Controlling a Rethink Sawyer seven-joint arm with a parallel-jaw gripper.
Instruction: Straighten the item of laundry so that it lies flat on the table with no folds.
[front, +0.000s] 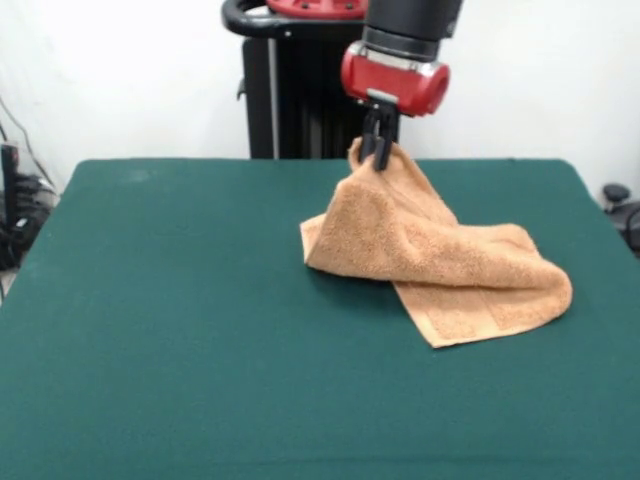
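End effector (377, 152) clenched on towel (440, 260) top edge, lifting it off table (180, 320).

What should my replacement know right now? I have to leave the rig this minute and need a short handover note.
Gripper: shut on a bunched top corner of the towel, held up above the table in front of the pedestal.
Towel: draped down from the gripper; its lower part rests on the green cloth, right of centre in the front view, with a folded-over lobe at the right and a flat corner with a border band pointing toward the camera.
Done: one corner grasped and lifted.
Left: the whole flattening. The towel is folded over itself, not flat; it probably needs dragging or laying out, then a check for folds.
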